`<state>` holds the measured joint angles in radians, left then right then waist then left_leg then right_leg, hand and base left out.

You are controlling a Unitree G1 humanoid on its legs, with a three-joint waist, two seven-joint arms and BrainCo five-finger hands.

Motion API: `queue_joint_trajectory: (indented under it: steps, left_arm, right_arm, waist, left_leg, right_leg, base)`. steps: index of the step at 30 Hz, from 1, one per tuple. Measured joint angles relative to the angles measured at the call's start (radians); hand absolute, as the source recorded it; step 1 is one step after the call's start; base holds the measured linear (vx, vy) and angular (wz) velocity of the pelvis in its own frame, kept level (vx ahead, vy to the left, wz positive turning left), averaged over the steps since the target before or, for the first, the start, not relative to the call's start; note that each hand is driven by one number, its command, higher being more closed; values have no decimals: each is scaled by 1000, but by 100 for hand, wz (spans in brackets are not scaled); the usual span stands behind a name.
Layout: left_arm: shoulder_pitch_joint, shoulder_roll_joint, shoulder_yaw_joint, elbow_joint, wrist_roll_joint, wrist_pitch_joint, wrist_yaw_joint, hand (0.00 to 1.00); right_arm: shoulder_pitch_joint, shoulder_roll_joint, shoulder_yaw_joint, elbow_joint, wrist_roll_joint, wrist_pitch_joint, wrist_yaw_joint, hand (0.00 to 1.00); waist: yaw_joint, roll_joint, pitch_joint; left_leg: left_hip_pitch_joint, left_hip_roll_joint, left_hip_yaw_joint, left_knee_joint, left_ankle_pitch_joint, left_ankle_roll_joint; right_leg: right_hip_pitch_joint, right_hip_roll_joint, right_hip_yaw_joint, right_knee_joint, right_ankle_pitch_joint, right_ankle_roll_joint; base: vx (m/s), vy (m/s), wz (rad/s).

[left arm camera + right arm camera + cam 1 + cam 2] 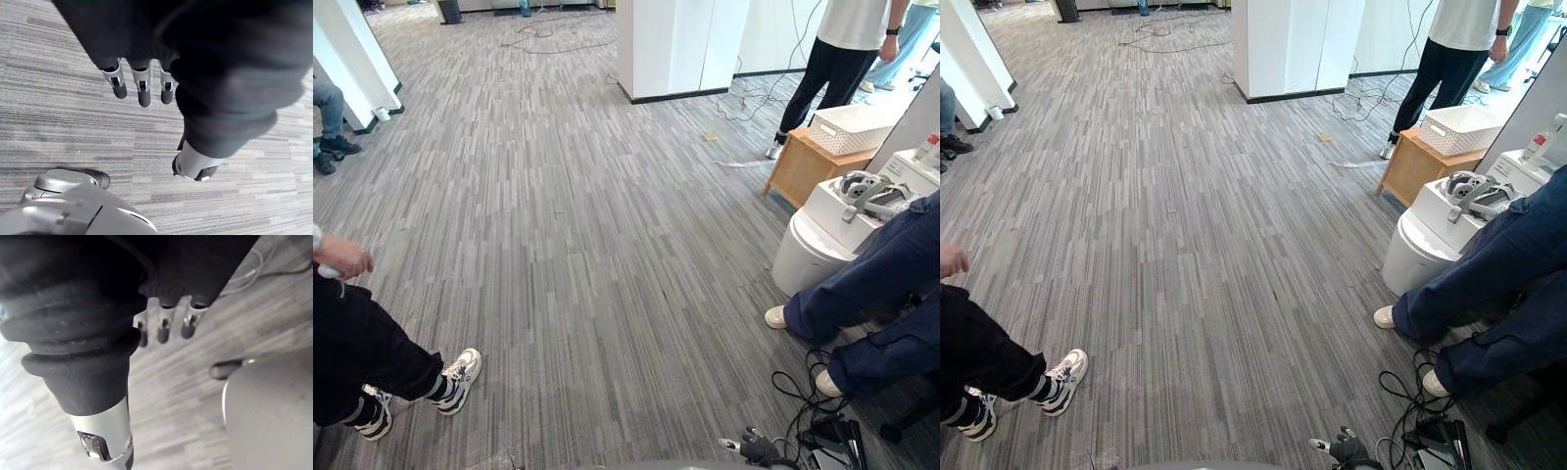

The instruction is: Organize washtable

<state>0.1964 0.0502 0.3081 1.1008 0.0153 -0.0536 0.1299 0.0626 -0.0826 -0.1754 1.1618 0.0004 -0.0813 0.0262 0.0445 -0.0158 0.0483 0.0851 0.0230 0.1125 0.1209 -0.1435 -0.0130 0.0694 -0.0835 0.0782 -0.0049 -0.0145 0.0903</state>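
My left hand (142,88) hangs over grey striped carpet, its fingers straight and its thumb (193,166) apart, holding nothing. My right hand (164,330) hangs the same way over the carpet, fingers relaxed and empty. Far off at the right stands a white counter (911,168) with a bottle (927,147) on it. Beside it, a white round unit (822,211) carries a grey-white headset (871,191). A white slatted basket (850,127) rests on a low wooden stool (798,168) behind that. Both hands are well away from these.
A person in blue trousers (871,284) sits against the white unit. Another in dark trousers and white sneakers (460,377) is at the near left, and a third (827,73) stands by the white pillar (680,44). Wide carpet lies between.
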Motion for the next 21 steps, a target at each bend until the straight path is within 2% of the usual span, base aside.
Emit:
queue_joint_trajectory:
  steps: [4,8,9,10,11,12,13,14,15,17,18,19,20,21]
  left_arm:
    - [1,13,-21,0,0,0,-1,0]
    - [2,21,-19,-1,-1,1,0,0]
    - [-1,22,-10,-5,-1,1,0,0]
    - [2,13,13,-13,-1,1,0,0]
    - [6,11,30,-13,-3,1,0,0]
    - [21,12,60,-14,-4,6,0,0]
    - [20,19,74,-19,-5,8,-2,0]
    - [17,23,78,-36,-5,9,-2,0]
    - [17,22,79,-51,-6,6,-1,0]
    - [17,5,78,-53,-6,5,0,0]
    - [18,-12,78,-54,-7,5,0,0]
    - [22,-27,78,-52,-8,5,0,0]
    - [38,-49,78,-46,-9,6,1,0]
    - [43,-55,79,-42,-10,4,2,0]
  right_arm:
    - [0,0,20,-1,0,0,0,0]
    - [-1,4,26,-7,0,-1,9,0]
    - [-5,5,25,-8,1,-3,19,0]
    - [-17,3,25,-9,1,-7,22,0]
    - [-18,3,25,-11,3,-9,21,0]
    - [-16,8,23,-12,9,-13,18,0]
    - [-13,11,23,-10,9,-12,17,0]
    - [-12,19,18,-6,8,-11,18,0]
    - [-13,11,17,-6,8,-4,18,0]
    - [0,-11,17,-3,8,5,19,0]
    - [-3,-30,17,-8,8,5,20,0]
    - [4,-48,20,-7,6,4,21,0]
    - [2,-64,26,-7,5,4,20,0]
    - [-4,-71,27,-10,2,4,21,0]
  waist:
    - [0,-15,0]
    - [-2,-27,1]
    - [-3,-13,14]
    - [0,-16,39]
    - [2,-13,53]
    - [1,-21,58]
    - [1,-35,62]
    - [3,-52,73]
    - [22,-64,82]
    - [27,-40,88]
    - [27,-23,96]
    - [31,5,97]
    - [44,38,83]
    - [53,35,80]
  left_leg:
    - [4,-21,-22,-57,44,10]
    - [-52,-21,-31,-35,34,6]
    - [-113,0,-31,58,-14,-4]
    - [-149,36,-32,179,-76,-20]
    - [-162,57,-32,240,-107,-24]
    - [-182,82,-28,344,-133,-25]
    - [-219,89,-26,428,-121,-38]
    - [-268,89,-28,511,-86,-67]
    - [-305,78,-29,537,-93,-57]
    - [-353,54,-32,463,-99,-48]
    - [-380,37,-51,383,-94,-53]
    - [-396,38,-62,350,-67,-56]
    - [-407,33,-46,352,-55,-29]
    - [-422,22,-24,359,-69,-2]
  right_leg:
    - [-8,-18,-29,-1,7,8]
    - [-69,-22,-48,56,-17,-9]
    - [-95,-5,-53,110,-44,-35]
    - [-106,26,-53,177,-86,-66]
    - [-110,43,-51,210,-107,-72]
    - [-105,60,-47,230,-134,-58]
    - [-94,64,-52,229,-138,-58]
    - [-86,56,-54,228,-141,-63]
    - [-74,36,-49,222,-145,-60]
    - [-74,15,-45,209,-153,-47]
    - [-82,2,-35,206,-167,-24]
    - [-92,1,-18,197,-175,-12]
    - [-88,13,16,190,-185,4]
    - [-130,9,42,287,-214,18]
  base:
    - [-98,-2,20]
    - [-109,-13,10]
    - [-44,-63,2]
    - [-37,-67,-6]
    - [-44,-42,-10]
    - [-34,-8,1]
    - [-5,-39,17]
    - [64,-35,22]
    - [96,-20,15]
    - [102,127,2]
    - [91,215,-21]
    - [155,277,-45]
    - [176,222,-62]
    - [359,276,-29]
